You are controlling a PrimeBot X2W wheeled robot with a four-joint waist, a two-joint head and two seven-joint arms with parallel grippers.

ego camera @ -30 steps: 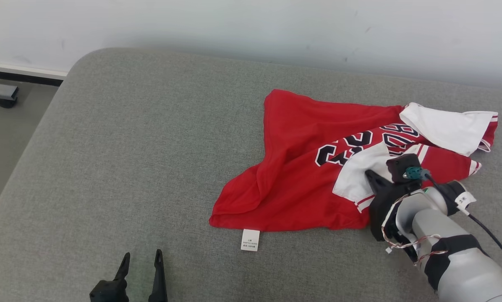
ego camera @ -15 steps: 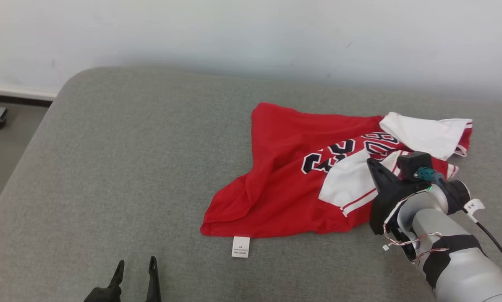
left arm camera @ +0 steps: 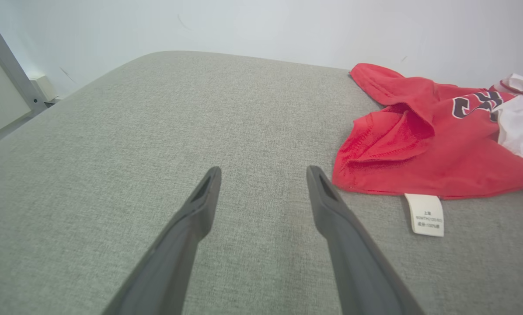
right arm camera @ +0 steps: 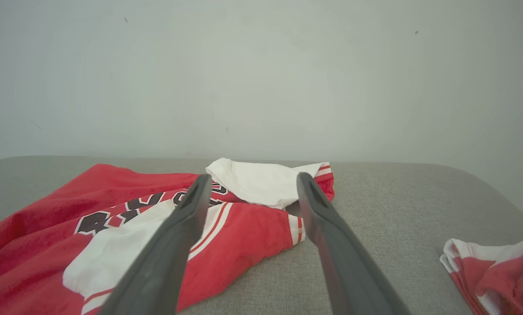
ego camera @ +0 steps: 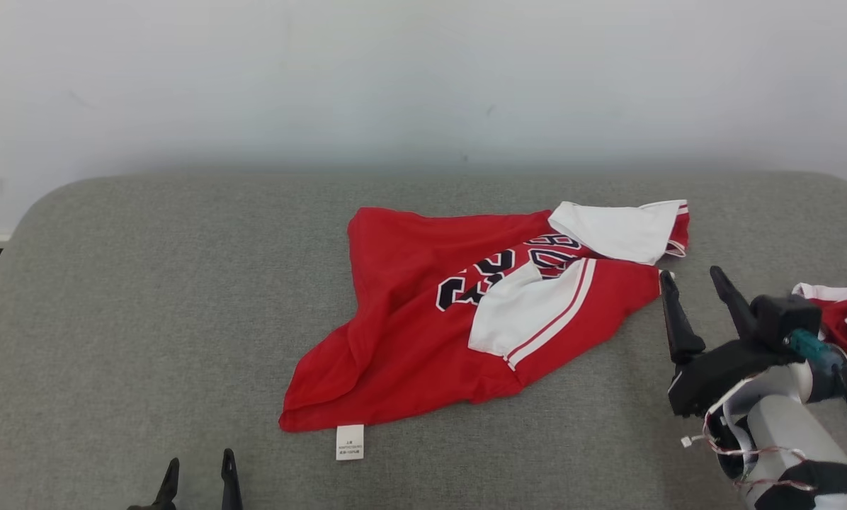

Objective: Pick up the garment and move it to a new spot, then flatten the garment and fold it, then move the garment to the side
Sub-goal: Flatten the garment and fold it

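Grey cushion (ego camera: 147, 283) is carrying the crumpled red garment (ego camera: 409, 340); left gripper (ego camera: 200, 457) (near edge) and right gripper (ego camera: 691, 273) beside it are gaping empty.

A red jersey (ego camera: 409, 340) with white sleeves and dark, white-edged lettering is laid crumpled on the grey cushion (ego camera: 147, 297), right of centre, one sleeve folded over its front. A white care label (ego camera: 350, 442) is seen at its near left hem.

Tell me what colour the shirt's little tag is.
White tag, dark print; clearest in left wrist view.
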